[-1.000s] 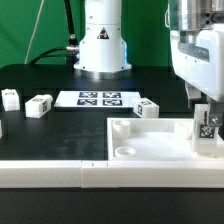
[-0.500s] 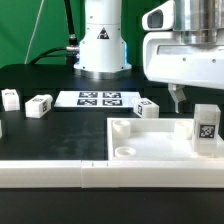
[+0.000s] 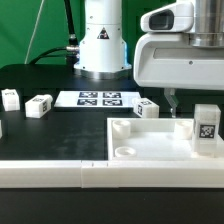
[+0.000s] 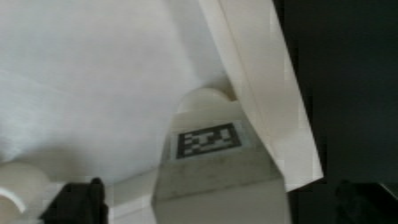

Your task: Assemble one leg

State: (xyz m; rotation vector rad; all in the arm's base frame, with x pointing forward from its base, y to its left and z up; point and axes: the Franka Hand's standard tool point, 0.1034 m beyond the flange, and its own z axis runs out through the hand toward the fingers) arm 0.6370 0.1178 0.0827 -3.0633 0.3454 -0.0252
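Closest to me in the exterior view, the long white bar (image 3: 50,174) lies across the front of the black table (image 3: 60,135). Just behind it is the large white panel (image 3: 150,145), with a round socket (image 3: 125,151) in its near corner. The leg (image 3: 206,128) stands upright on the panel toward the exterior view's right, its tagged face turned my way. The gripper (image 4: 210,204) hangs above the panel, behind the leg in the exterior view, with its open fingers to either side of it, touching nothing. On the wrist view I see its two dark fingers (image 4: 80,202) spread wide with nothing held, and the leg's tag shows in the gap past them. Farther back, three similar blocks (image 3: 147,108) (image 3: 40,105) (image 3: 10,98) sit loose on the table. Behind them are the marker board (image 3: 100,98) and then the arm's base (image 3: 103,45).
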